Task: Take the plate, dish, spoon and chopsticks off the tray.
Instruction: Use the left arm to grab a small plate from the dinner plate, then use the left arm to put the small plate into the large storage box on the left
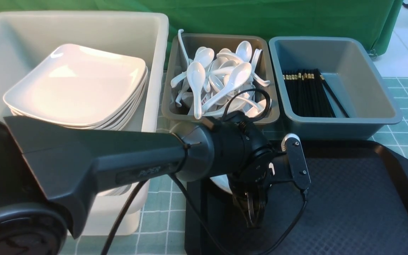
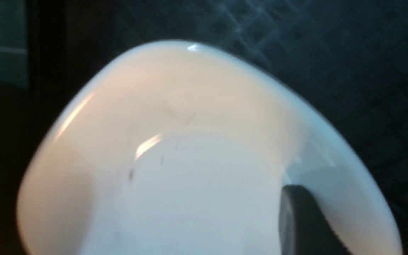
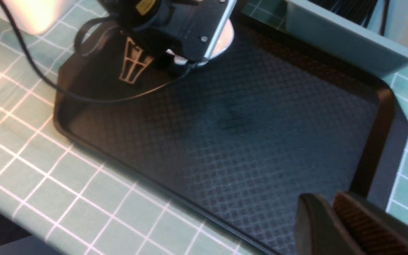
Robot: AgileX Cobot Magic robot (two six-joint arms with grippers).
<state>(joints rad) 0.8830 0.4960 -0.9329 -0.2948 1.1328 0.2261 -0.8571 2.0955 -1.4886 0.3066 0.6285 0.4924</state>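
The black tray (image 1: 349, 205) lies in front of me, and a small white dish (image 1: 221, 182) shows at its left end, mostly hidden under my left arm. My left gripper (image 1: 251, 214) points down there and is closing on the dish (image 2: 190, 159). One dark finger (image 2: 298, 219) lies inside the wall of the dish; the other finger is hidden beneath it. My right gripper (image 3: 326, 203) hovers off to the side, outside the front view, shut and holding nothing. White plates (image 1: 76, 85), spoons (image 1: 221, 78) and black chopsticks (image 1: 308, 94) lie in the containers behind the tray.
A large white bin (image 1: 154, 39) at the back left holds the plate stack. The middle grey tub (image 1: 175, 109) holds the spoons. The right grey tub (image 1: 377, 88) holds the chopsticks. A green checked cloth (image 1: 402, 138) covers the table, and a black cable (image 1: 126, 212) hangs from the left arm.
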